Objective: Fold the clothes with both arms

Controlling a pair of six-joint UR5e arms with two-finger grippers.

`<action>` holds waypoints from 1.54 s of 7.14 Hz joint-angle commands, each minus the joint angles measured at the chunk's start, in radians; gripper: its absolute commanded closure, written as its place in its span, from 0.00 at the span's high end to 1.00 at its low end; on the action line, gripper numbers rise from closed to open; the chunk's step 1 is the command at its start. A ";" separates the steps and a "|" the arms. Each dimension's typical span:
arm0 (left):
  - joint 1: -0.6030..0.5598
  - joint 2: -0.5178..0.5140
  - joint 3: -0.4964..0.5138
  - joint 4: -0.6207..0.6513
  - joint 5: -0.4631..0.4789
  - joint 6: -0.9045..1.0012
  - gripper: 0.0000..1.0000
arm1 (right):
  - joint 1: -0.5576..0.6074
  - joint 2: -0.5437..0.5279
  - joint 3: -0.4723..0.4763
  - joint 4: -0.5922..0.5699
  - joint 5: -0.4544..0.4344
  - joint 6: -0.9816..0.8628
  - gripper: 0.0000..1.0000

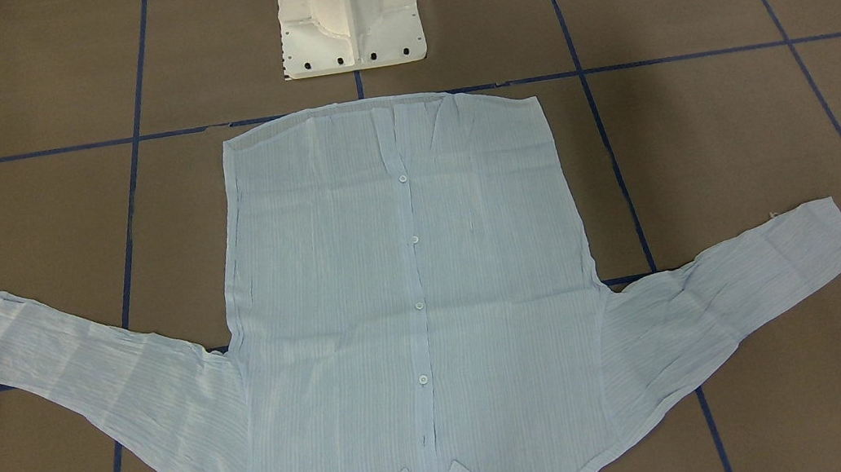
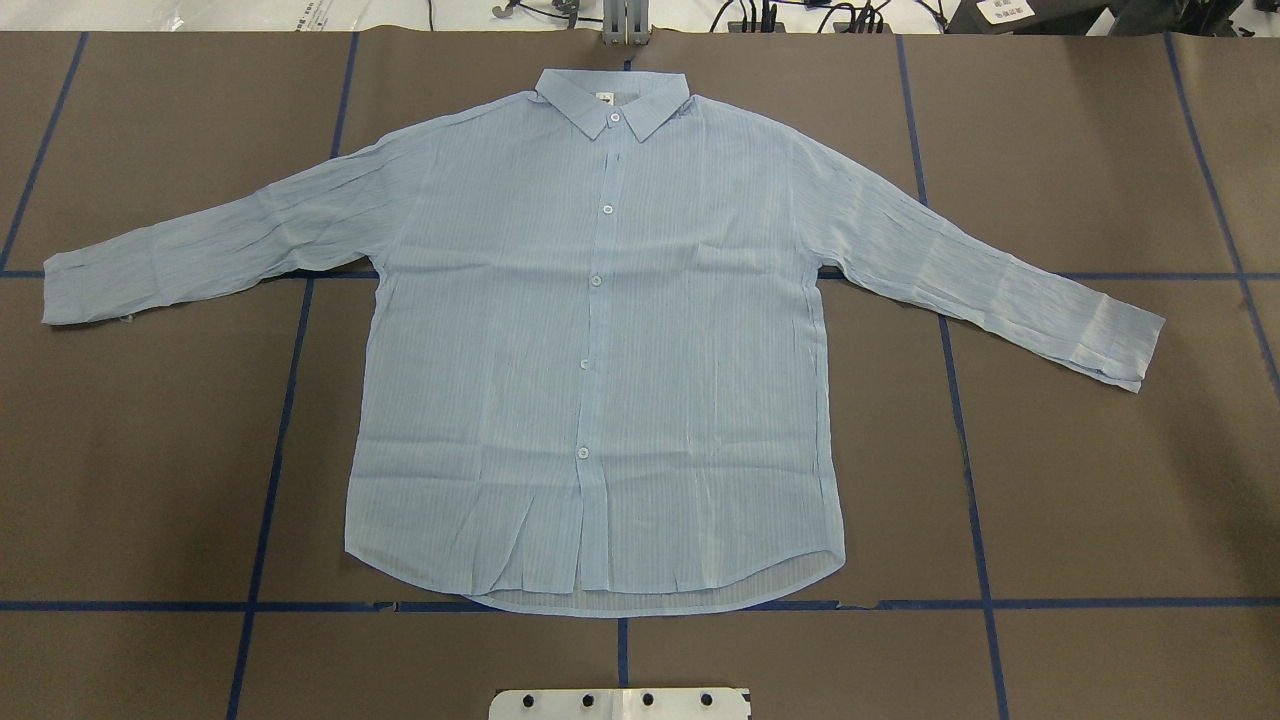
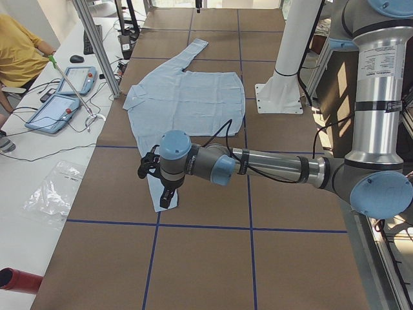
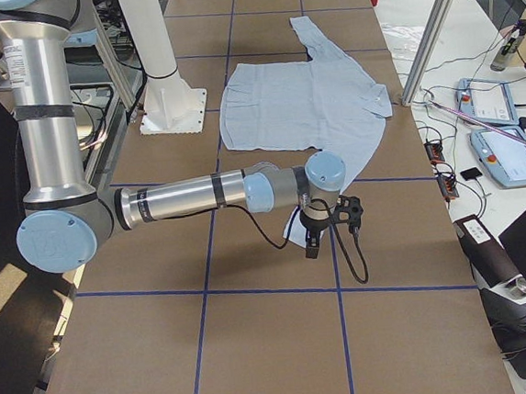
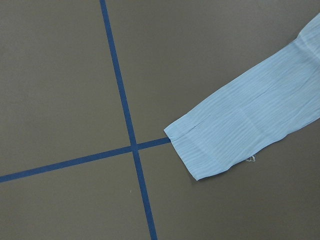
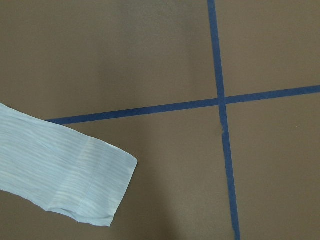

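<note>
The light blue striped shirt lies flat and buttoned on the brown table, collar at the far edge and both sleeves spread out; it also shows in the front view. The left gripper hangs above the left sleeve's cuff. The right gripper hangs above the right sleeve's cuff. Both grippers show only in the side views, so I cannot tell whether they are open or shut. No fingers show in the wrist views.
The white pedestal base stands just in front of the shirt's hem. Blue tape lines grid the table. A person in yellow and tablets are on the bench beyond the table's far edge.
</note>
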 commanded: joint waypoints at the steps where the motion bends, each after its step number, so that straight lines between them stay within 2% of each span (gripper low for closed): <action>1: 0.004 0.001 -0.021 0.001 0.017 -0.023 1.00 | 0.002 -0.012 0.013 0.006 -0.002 0.003 1.00; 3: 0.003 0.024 -0.023 -0.010 0.009 -0.032 1.00 | -0.001 -0.022 -0.022 0.046 0.005 0.012 1.00; 5: 0.007 0.024 -0.027 -0.018 0.006 -0.029 1.00 | -0.063 -0.036 -0.048 0.188 0.029 0.015 1.00; 7: 0.009 0.021 -0.040 -0.018 0.005 -0.032 1.00 | -0.126 0.045 -0.185 0.319 0.027 0.082 1.00; 8: 0.009 0.023 -0.037 -0.021 -0.003 -0.029 1.00 | -0.187 0.056 -0.217 0.385 0.009 0.147 0.98; 9: 0.009 0.014 -0.037 -0.021 -0.015 -0.032 1.00 | -0.203 0.067 -0.291 0.473 -0.002 0.158 0.96; 10: 0.009 0.006 -0.006 -0.016 -0.108 -0.032 1.00 | -0.218 0.082 -0.351 0.558 -0.005 0.173 0.96; 11: 0.009 -0.009 0.005 -0.012 -0.124 -0.064 1.00 | -0.235 0.089 -0.362 0.571 -0.013 0.224 0.93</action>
